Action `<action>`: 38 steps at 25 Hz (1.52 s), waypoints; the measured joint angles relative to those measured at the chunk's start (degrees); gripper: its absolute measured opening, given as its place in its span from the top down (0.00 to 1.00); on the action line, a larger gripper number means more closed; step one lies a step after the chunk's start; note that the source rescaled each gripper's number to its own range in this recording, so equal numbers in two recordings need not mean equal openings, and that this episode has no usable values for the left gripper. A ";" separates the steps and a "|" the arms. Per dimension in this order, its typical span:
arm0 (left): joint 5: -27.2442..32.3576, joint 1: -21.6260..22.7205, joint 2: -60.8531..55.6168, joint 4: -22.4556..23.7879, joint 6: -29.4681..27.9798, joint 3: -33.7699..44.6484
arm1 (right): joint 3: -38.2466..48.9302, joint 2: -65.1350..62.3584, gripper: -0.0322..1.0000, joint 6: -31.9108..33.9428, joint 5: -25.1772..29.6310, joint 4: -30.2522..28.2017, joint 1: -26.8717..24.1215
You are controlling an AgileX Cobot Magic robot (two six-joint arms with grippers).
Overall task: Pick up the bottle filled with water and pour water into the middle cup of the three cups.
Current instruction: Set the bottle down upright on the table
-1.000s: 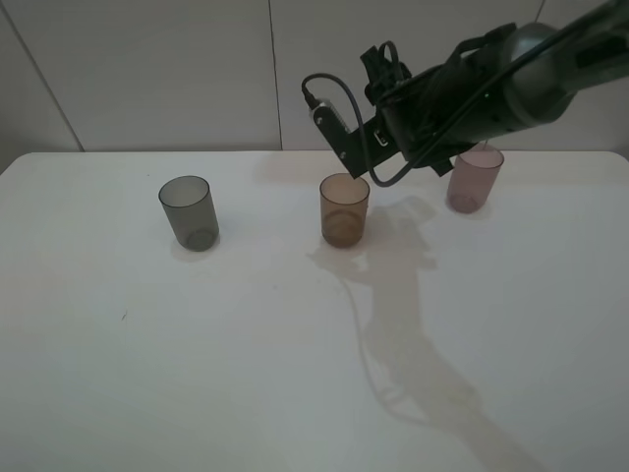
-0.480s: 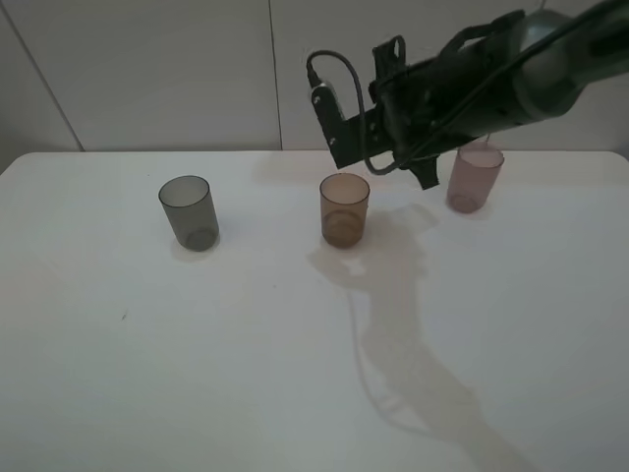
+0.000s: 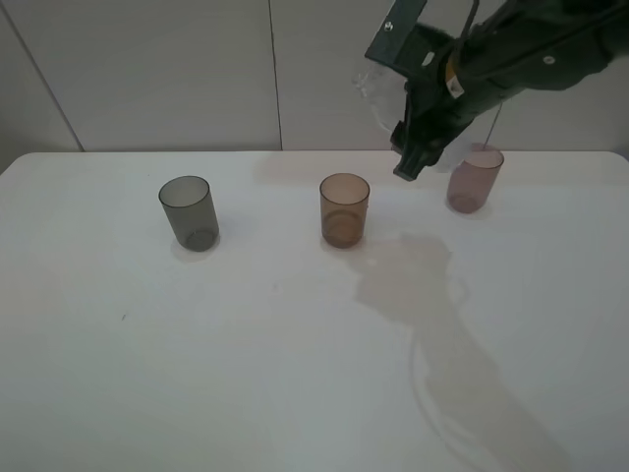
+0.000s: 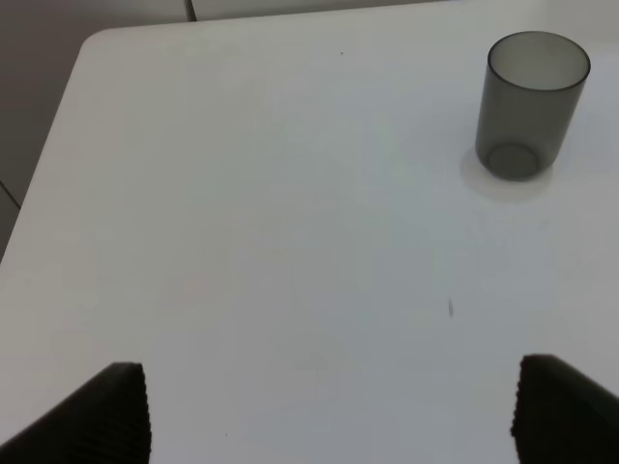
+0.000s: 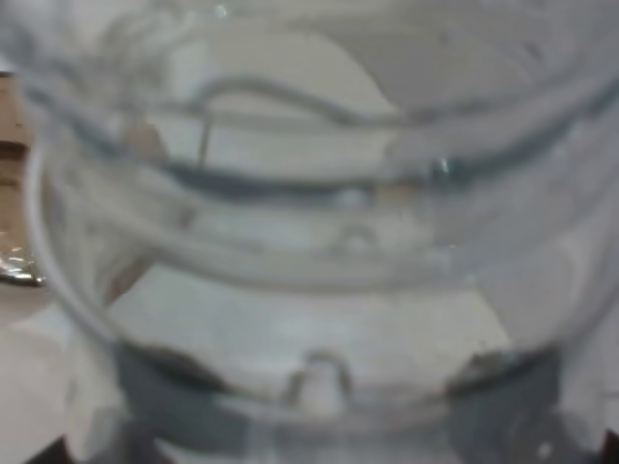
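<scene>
**Operator:** What does your right hand have?

**Me:** My right hand [image 3: 403, 113] is clamped tight on the bottle [image 5: 309, 232]. Its clear wall fills my wrist view, and I think there is some water left inside.

**Operator:** What just changed?

**Me:** A second ago I had it tipped down by the rim of the middle cup [image 3: 344, 208]. Now I've swung it up and back. Hand and bottle sit high above the worktop [image 3: 246, 344], up and to the right of that cup and nearer the pink-mauve cup [image 3: 475, 180].

**Operator:** So the pour is over?

**Me:** I judge so, though I can't tell how much landed in the cup. The smoky grey cup [image 3: 187, 211] stands well apart on the left. My left hand [image 4: 334, 411] hangs near it, spread wide and empty.
</scene>
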 joint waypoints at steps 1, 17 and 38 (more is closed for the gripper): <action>0.00 0.00 0.00 0.00 0.00 0.00 | 2.39 -0.93 0.96 0.00 -1.78 2.69 -0.92; 0.00 0.00 0.00 0.00 0.00 0.00 | 32.90 2.38 0.96 3.29 -58.41 33.96 -6.05; 0.00 0.00 0.00 0.00 0.00 0.00 | 33.18 17.58 0.95 3.29 -71.82 47.22 -6.05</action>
